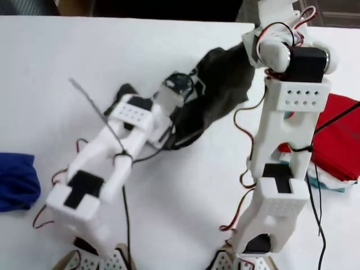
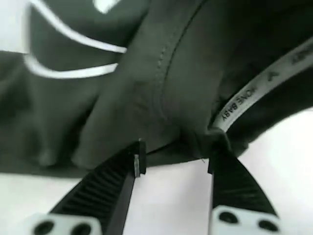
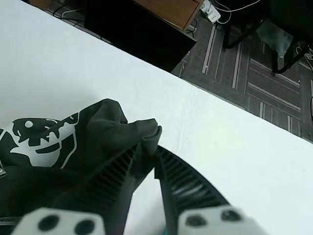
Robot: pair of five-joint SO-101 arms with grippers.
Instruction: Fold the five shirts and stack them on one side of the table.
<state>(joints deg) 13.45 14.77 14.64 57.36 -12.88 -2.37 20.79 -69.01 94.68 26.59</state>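
A white table (image 1: 185, 191) fills the high view; past its far edge the right wrist view shows a grey patterned floor (image 3: 264, 83) and a wooden cabinet (image 3: 168, 10). The black shirt (image 1: 222, 84) lies crumpled near the table's far side, a blue shirt (image 1: 17, 180) at one edge and a red shirt (image 1: 337, 135) at the other. The left gripper (image 2: 176, 159) stands with jaws apart at the black shirt's hem. The right gripper (image 3: 150, 149) is pinched on a fold of it. A neck tape (image 2: 254, 90) carries small print; a white graphic (image 3: 44, 137) marks the cloth.
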